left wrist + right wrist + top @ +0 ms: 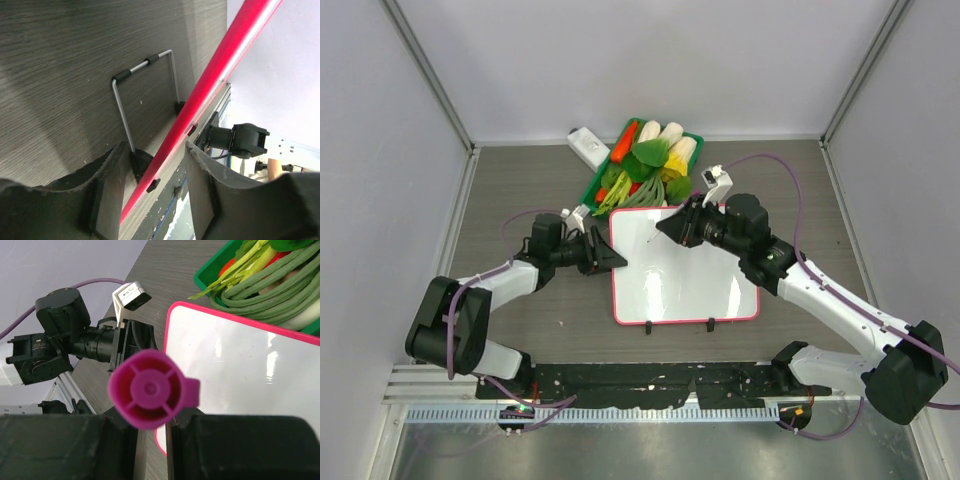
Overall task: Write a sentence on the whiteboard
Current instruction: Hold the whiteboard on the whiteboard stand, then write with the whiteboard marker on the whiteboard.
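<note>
My right end effector (150,426) is shut tight on a pink pen (150,390). From my right wrist I only see the pen's round back end. Its tip is hidden behind it.

My left end effector (156,150) is open a bit. One finger (107,190) is on each side of the red rim of the whiteboard (225,60), and I can see a gap on both sides. From this wrist the board is only a thin red strip seen from the edge. Its white face is out of sight. Under it a bent wire leg (122,76) stands on the gray wooden counter (60,75).

From above, the whiteboard lies in the middle of the counter. Its long sides run left to right, and it is turned a little. My left end effector is at its left short side. My right end effector hangs over the far long side, and my right arm covers the far right corner. Two small black bits stick out from the near long side, too small to tell what they are.

The board is flat, white and shiny, with round corners and a thin pink-red rim. I cannot make out any writing on it.

A green basket (212,262) full of vegetables (270,285) sits just beside the far long side.
</note>
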Controlling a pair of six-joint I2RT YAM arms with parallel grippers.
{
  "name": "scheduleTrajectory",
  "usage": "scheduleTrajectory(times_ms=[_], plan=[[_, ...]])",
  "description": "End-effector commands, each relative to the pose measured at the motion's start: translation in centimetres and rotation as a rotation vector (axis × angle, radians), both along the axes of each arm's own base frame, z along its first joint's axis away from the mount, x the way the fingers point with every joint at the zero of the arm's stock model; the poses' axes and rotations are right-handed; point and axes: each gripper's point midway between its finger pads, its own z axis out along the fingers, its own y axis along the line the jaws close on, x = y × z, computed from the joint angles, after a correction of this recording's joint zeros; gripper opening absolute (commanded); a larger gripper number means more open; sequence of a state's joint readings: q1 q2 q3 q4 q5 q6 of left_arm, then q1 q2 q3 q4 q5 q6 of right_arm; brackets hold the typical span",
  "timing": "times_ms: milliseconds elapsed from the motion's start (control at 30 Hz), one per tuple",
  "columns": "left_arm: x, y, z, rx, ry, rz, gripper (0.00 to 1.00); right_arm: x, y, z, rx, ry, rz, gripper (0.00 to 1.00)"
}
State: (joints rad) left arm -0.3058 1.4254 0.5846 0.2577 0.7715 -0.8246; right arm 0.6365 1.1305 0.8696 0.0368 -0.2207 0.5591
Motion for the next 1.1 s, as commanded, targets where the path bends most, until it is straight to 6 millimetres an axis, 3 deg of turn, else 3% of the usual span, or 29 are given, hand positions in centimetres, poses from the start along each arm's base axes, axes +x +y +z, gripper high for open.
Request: scheduleTrajectory(times_ms=[0,433,733,1067], plan=[[0.3,-0.7,0.7,0.007,-0.064,-0.042,0.48,0.2,0.2,3.1,0.041,-0.087,-0.004,0.02],[-2.3,-0.9,-0.8,0.116,-0.045,-0.076,0.1,0.2,0.6,3.5,0.024,-0.114,-0.005,0.01],[-3.3,-0.5,-1.7,0.151,-0.029,-0.069,0.05,0.1,0.8,3.1,-0.029,-0.145,-0.036,0.01],[-3.6,-0.2,-2.4,0.193,-0.018,-0.062,0.03,2.2,0.6,3.1,-0.102,-0.165,-0.191,0.01]])
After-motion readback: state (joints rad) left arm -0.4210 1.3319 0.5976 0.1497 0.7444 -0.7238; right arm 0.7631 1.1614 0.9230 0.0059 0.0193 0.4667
